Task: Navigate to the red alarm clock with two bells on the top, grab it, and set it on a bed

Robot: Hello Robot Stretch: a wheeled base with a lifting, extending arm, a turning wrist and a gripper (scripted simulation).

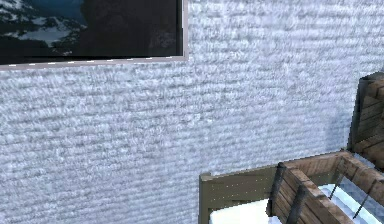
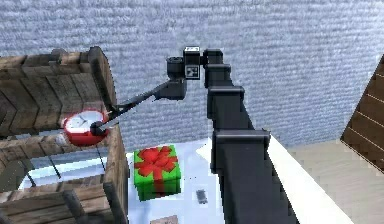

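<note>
Grey, rough-grained wall (image 1: 250, 90) runs across the far side of the room. In the forward view a framed picture (image 1: 90, 30) of dark, snowy mountains hangs on it at the upper left. An open wooden crate rises into the near right corner.

In the arm side view the same kind of brown plank crate stands at the left, against the grey wall. A round red alarm clock (image 2: 80, 128) with a pale face is at the claw's fingertips, in front of the crate. The claw (image 2: 103, 124) reaches it from the right, and its thin fingers (image 2: 135, 105) slant down and left to the clock's edge. With the boards close behind the clock, I cannot tell whether the claw grasps it or only touches it, nor how wide the fingers are set.

Just right of the crate, and nearer, a green gift box (image 2: 157, 170) with a red ribbon stands on a white bed (image 2: 285, 170). The dark square arm (image 2: 235, 130) rises over that bed. Right of it lies pale floor (image 2: 345, 175), and a brown wooden panel (image 2: 367, 110) stands at the far right edge.
</note>
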